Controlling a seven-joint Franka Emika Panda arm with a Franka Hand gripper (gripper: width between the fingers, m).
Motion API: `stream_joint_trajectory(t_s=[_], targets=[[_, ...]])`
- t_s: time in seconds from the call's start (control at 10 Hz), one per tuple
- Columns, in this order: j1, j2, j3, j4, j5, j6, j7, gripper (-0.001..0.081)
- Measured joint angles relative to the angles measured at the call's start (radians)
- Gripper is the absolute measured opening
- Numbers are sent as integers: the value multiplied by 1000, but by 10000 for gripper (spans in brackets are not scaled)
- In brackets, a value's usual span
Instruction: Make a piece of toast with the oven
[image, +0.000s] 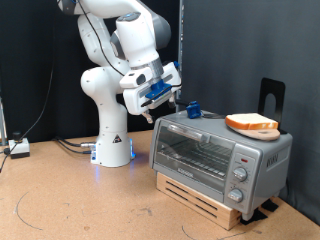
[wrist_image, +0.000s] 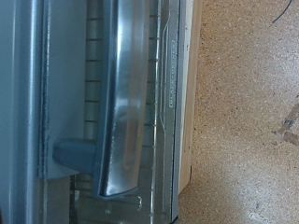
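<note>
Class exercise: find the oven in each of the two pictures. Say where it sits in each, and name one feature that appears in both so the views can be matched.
Exterior view: the oven stands at the lower right on a wooden slatted base, with the piece of toast on its roof.
Wrist view: the oven fills most of the picture, seen close up.
Shared landmark: the oven's door handle.

No text, brand or number can be read anywhere except the brand BLACK+DECKER on the oven door. The oven (image: 222, 155) shows markings around its knobs, too small to decipher.
</note>
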Motion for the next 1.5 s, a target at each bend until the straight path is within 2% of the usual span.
stream_joint_trajectory(t_s=[0.3, 0.7, 1.3, 1.5], targets=[[1, 25, 2, -27, -4, 34, 0, 807], [12, 144, 2, -31, 5, 146, -9, 807], [11, 158, -25, -21, 9, 144, -24, 807], [30, 158, -26, -20, 36, 144, -50, 807]])
